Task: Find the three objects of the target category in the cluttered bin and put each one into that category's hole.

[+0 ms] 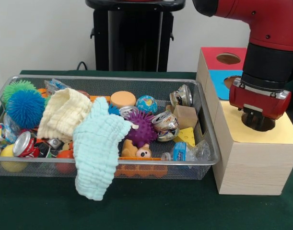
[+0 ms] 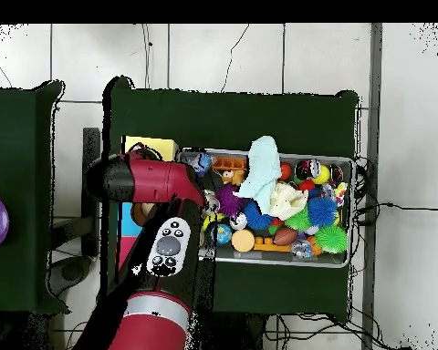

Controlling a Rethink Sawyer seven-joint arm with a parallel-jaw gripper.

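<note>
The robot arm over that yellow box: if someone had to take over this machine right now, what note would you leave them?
Gripper: directly over the hole of the yellow-topped box, partly hiding it. Whether the jaws are open or shut, or hold anything, cannot be seen.
The bin: beside the box, full of clutter, including crushed cans, a purple spiky ball, and a mint cloth draped over its front rim.
Done: cannot be told; the box's inside is hidden.
Left: confirm what has dropped in, then keep searching the bin for the remaining targets.
</note>
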